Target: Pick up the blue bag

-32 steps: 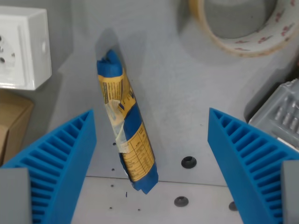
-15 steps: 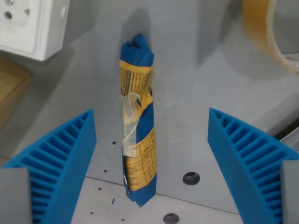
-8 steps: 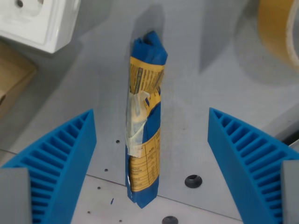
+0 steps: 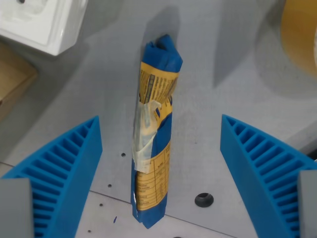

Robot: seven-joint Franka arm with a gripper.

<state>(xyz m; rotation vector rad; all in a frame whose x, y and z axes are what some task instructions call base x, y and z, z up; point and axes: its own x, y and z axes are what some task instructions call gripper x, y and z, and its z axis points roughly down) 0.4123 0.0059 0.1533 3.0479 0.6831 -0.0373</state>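
Here my claw (image 4: 158,173) is spread wide, grasping nothing, its fingers (image 4: 59,168) apart from the blue bag (image 4: 153,134) lying rolled between them. A white socket box (image 4: 42,22) and tape roll (image 4: 302,34) are cut off by the edges. The grey surface (image 4: 218,114) shows small holes.

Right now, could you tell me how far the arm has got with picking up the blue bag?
Done: the gripper is lined up, its ribbed blue fingers open on either side of the rolled blue and yellow bag. In hand: the approach; neither finger touches the bag, which lies flat on the grey table. Left: closing on the bag and lifting it.
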